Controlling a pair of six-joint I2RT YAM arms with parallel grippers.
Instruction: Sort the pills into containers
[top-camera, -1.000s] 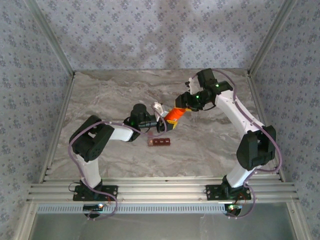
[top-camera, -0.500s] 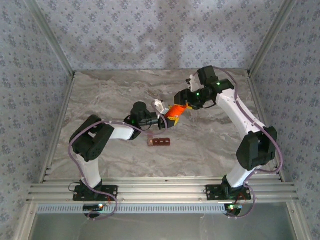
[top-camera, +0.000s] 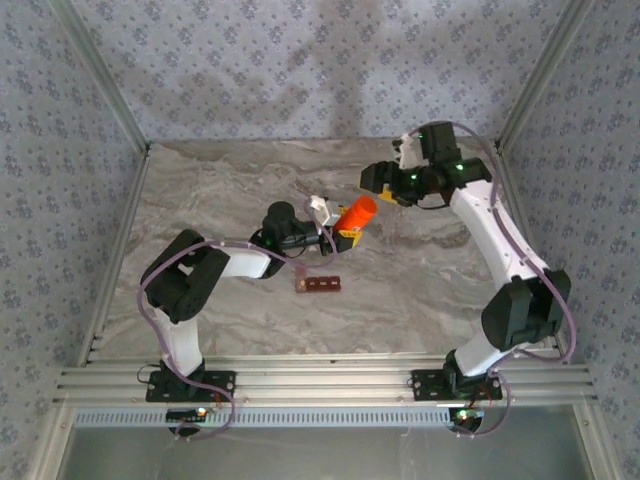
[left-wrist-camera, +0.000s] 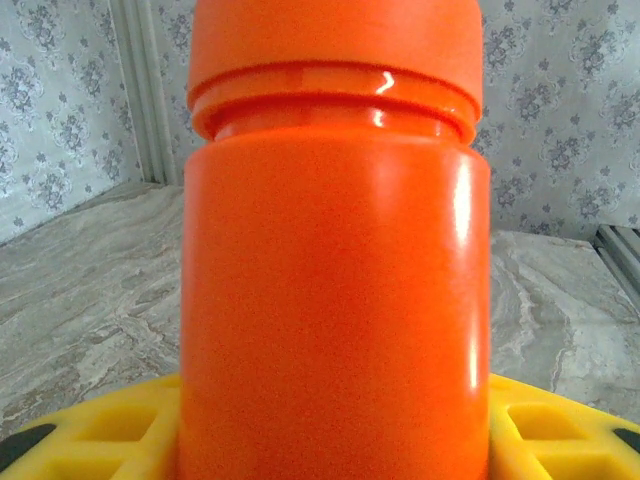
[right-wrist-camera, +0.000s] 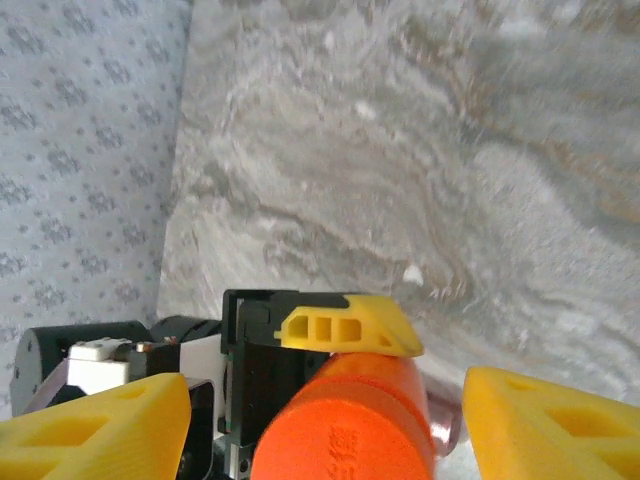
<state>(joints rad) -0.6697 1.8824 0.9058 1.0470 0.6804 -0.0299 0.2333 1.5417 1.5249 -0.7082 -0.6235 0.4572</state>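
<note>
Over a grey marbled tabletop walled in with blue-grey floral paper, the left gripper is clamped on the lower body of a glossy orange plastic pill bottle, with its yellow foam-like fingers pressed to either side. The bottle is carried off the surface near the middle of the table, tilted, with its capped end pointing up and away towards the right arm. In the left wrist camera the bottle stands upright and close, the ridged orange cap at the top.

The right gripper stands open. Its two yellow fingers are spread wide, one on each side of the bottle's end, and neither touches it. One of the left gripper's fingers shows just beyond the bottle in that view.

The containers, a small dark red-brown flat strip of joined square cells, lie on the marble on the near side of the bottle, apart from both grippers and untouched
</note>
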